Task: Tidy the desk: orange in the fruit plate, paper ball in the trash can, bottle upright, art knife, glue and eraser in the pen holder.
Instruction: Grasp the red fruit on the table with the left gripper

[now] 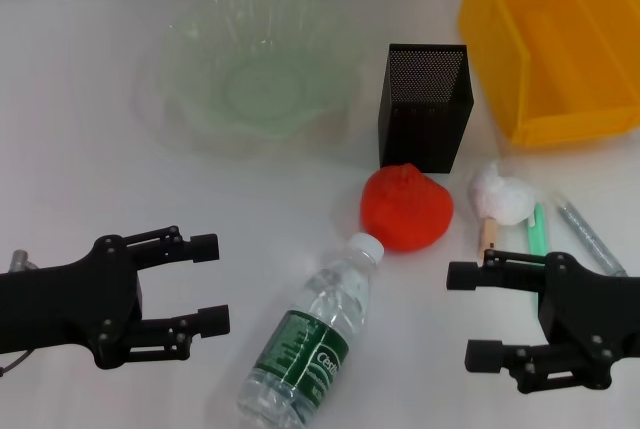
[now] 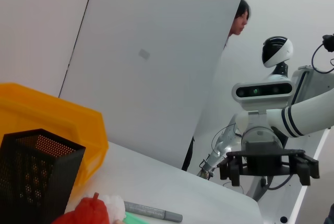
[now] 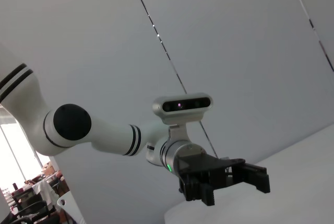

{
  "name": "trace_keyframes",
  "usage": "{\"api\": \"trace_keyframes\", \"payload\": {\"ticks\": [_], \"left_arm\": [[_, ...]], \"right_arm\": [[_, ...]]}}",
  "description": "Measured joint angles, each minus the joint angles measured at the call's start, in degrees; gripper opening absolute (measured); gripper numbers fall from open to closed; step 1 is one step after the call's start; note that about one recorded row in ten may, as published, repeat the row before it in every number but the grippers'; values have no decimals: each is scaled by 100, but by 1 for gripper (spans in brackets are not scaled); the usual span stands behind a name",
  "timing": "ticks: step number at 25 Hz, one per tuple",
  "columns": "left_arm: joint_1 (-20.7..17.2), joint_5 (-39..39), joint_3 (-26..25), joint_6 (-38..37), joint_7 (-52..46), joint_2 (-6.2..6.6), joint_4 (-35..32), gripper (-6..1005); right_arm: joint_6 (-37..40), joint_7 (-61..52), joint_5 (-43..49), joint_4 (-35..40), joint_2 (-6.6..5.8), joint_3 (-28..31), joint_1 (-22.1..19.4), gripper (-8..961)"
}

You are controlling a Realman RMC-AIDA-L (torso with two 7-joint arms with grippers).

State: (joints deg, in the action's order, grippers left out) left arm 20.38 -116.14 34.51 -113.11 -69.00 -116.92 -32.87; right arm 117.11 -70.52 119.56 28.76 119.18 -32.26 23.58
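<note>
Bright yellow plastic forms the trash can (image 1: 560,39), a rectangular bin at the far right of the white surface (image 1: 80,149). At the far middle-left sits the fruit plate (image 1: 190,69), pale green and translucent with a wavy rim. The bottle (image 1: 312,341) lies on its side near the front, clear with a dark green label, its white cap aimed at the orange (image 1: 405,207). The pen holder (image 1: 425,107), a square black mesh cup, stands upright between plate and bin. The lumpy red-orange fruit rests just in front of that cup. Right of it lies the crumpled white paper ball (image 1: 502,195), with a green pen (image 1: 537,229), a grey marker (image 1: 590,237) and a small tan piece (image 1: 488,232) close by. The left pincer (image 1: 195,284) hovers low at the front left, fingers spread, pointing inward toward the bottle. The right pincer (image 1: 470,314) mirrors it at the front right, fingers likewise spread, holding nothing.
</note>
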Motion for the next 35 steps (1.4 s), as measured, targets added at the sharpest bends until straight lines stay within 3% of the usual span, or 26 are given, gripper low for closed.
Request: {"api": "trace_keyframes", "payload": {"ticks": [35], "left_arm": [[17, 10, -42, -31, -327, 9, -44, 774]], "right_arm": [[-30, 66, -56, 9, -7, 1, -13, 817]]}}
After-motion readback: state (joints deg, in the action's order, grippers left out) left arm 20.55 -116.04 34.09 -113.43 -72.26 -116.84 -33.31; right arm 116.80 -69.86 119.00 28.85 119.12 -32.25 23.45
